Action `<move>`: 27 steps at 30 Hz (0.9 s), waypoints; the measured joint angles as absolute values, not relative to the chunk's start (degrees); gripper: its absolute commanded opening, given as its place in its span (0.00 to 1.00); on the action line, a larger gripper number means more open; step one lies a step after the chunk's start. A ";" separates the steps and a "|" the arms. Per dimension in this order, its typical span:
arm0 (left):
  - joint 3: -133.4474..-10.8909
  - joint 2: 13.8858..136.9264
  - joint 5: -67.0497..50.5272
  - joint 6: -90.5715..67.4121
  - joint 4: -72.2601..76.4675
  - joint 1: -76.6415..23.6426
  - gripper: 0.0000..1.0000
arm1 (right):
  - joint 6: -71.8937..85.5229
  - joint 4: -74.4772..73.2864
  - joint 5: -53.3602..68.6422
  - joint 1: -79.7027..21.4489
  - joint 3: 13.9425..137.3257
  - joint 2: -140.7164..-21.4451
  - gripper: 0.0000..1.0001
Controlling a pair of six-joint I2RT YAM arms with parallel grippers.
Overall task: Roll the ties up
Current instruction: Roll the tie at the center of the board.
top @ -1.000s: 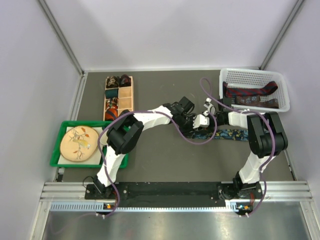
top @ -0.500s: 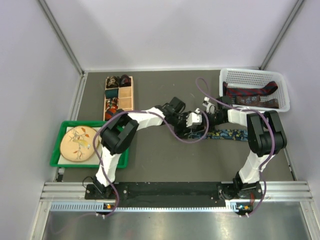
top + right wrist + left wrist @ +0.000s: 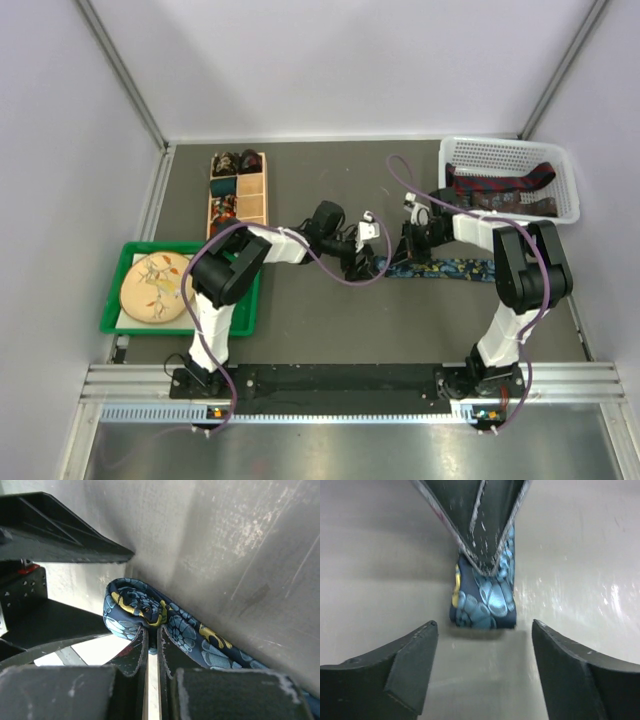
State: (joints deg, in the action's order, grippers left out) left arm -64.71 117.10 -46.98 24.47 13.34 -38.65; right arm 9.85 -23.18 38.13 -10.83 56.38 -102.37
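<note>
Currently we log the blue floral tie (image 3: 452, 268) lying flat on the table (image 3: 330, 325), centre-right, its left end turned into a small coil. We see the right gripper (image 3: 151, 631) clamped on that coil, fingers pressed together through the fabric. We find the left gripper (image 3: 484, 624) spread wide, one finger either side of the coil, holding nothing. Red patterned ties (image 3: 500, 184) lie in the white basket (image 3: 562, 170); rolled coils (image 3: 224, 186) sit in the wooden box (image 3: 263, 190).
</note>
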 measured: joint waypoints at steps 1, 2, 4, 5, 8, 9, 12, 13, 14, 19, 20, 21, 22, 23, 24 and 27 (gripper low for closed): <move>-64.71 117.75 -47.35 23.42 15.20 -38.83 0.77 | 9.69 -23.79 37.50 -11.05 56.75 -102.37 0.00; -64.71 118.30 -47.66 22.57 16.64 -38.98 0.76 | 9.58 -24.34 36.99 -11.16 57.08 -102.37 0.00; -64.79 119.44 -48.47 21.02 19.81 -39.35 0.76 | 9.37 -25.91 35.59 -11.53 57.91 -102.37 0.00; -64.82 119.90 -48.64 20.43 21.17 -39.62 0.76 | 9.17 -26.79 34.68 -11.73 58.35 -102.37 0.00; -64.82 120.66 -48.62 19.18 23.66 -40.42 0.75 | 8.97 -28.51 32.86 -11.97 59.07 -102.32 0.00; -64.82 120.88 -48.64 18.83 24.27 -40.66 0.75 | 8.93 -29.23 32.25 -12.01 59.35 -102.32 0.00; -64.84 121.80 -48.64 17.61 27.00 -41.10 0.72 | 8.58 -31.03 30.26 -12.27 60.07 -102.32 0.00; -64.88 122.13 -48.71 17.21 27.75 -41.21 0.68 | 8.45 -31.42 29.63 -12.40 60.23 -102.32 0.00; -64.95 122.43 -48.80 16.86 28.45 -41.28 0.67 | 8.27 -32.01 28.97 -12.56 60.51 -102.32 0.00; -65.89 123.44 -48.60 16.14 29.76 -41.58 0.63 | 7.29 -34.44 26.39 -13.17 61.93 -102.56 0.00; -66.32 123.63 -48.40 16.16 29.41 -41.67 0.60 | 7.07 -34.98 26.15 -13.43 62.37 -102.85 0.00; -66.81 123.85 -48.36 16.19 29.06 -41.80 0.58 | 6.98 -35.29 25.96 -13.52 62.67 -103.07 0.00; -67.26 124.05 -48.29 16.25 28.67 -41.98 0.54 | 6.85 -35.75 25.74 -13.69 63.07 -103.33 0.00; -67.61 124.11 -48.16 16.36 28.14 -42.19 0.47 | 6.70 -36.01 25.63 -13.78 63.35 -103.50 0.00; -67.94 124.16 -48.12 16.53 27.51 -42.44 0.45 | 6.55 -36.51 25.47 -13.89 63.79 -103.77 0.00; -69.28 124.16 -47.03 17.93 24.56 -43.03 0.37 | 6.00 -37.71 25.28 -14.06 65.10 -104.71 0.00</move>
State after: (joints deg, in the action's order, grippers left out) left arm -69.28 124.16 -47.03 17.93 24.56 -43.03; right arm 6.00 -37.71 25.28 -14.06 65.10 -104.71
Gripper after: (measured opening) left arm 0.453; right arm 0.025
